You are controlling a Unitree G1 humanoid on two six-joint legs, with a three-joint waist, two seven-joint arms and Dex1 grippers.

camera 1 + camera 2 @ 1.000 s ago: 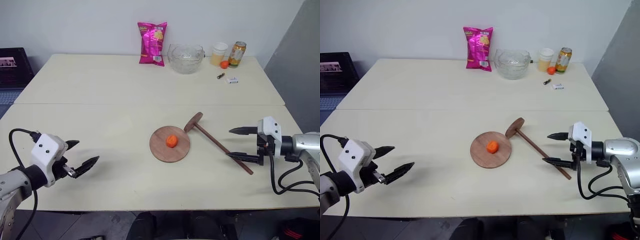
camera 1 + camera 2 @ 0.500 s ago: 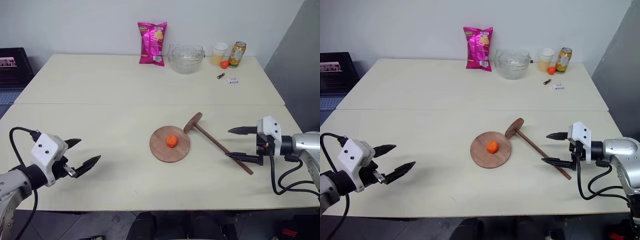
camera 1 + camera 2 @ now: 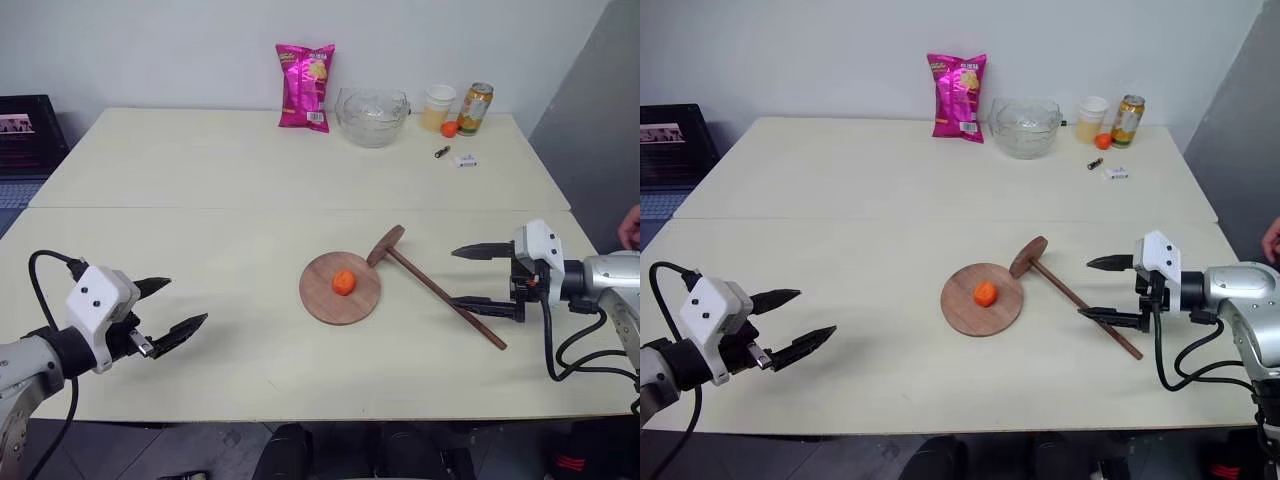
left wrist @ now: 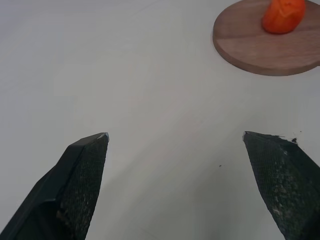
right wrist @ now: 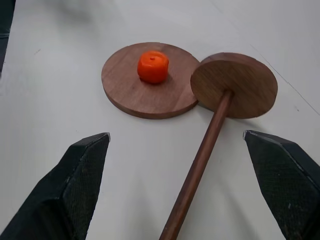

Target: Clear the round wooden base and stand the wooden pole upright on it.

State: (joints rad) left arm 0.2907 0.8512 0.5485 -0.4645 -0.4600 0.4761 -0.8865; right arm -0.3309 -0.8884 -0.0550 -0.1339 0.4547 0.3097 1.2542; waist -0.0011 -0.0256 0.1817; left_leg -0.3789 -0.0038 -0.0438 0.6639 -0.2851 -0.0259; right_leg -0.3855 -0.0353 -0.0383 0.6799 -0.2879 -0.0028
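Note:
The round wooden base (image 3: 340, 300) lies flat at the table's middle with a small orange fruit (image 3: 343, 282) on it. The wooden pole (image 3: 440, 293) lies on the table to the right of the base, its disc head (image 3: 386, 244) tilted up against the base's rim and its rod running toward the near right. My right gripper (image 3: 470, 276) is open, hovering over the rod's near half, not touching it. My left gripper (image 3: 170, 306) is open at the near left, well away from the base. The right wrist view shows the base (image 5: 130, 90), the fruit (image 5: 153, 66) and the pole (image 5: 200, 160).
Along the table's far edge stand a pink snack bag (image 3: 304, 86), a glass bowl (image 3: 371, 116), a cup (image 3: 437, 107), a drink can (image 3: 473, 108), a small orange (image 3: 449, 129) and small items. A person's hand (image 3: 630, 226) shows at the right edge.
My right gripper has risen a little above the pole's rod. A person's hand has come into view at the right edge. The left gripper has hardly moved.

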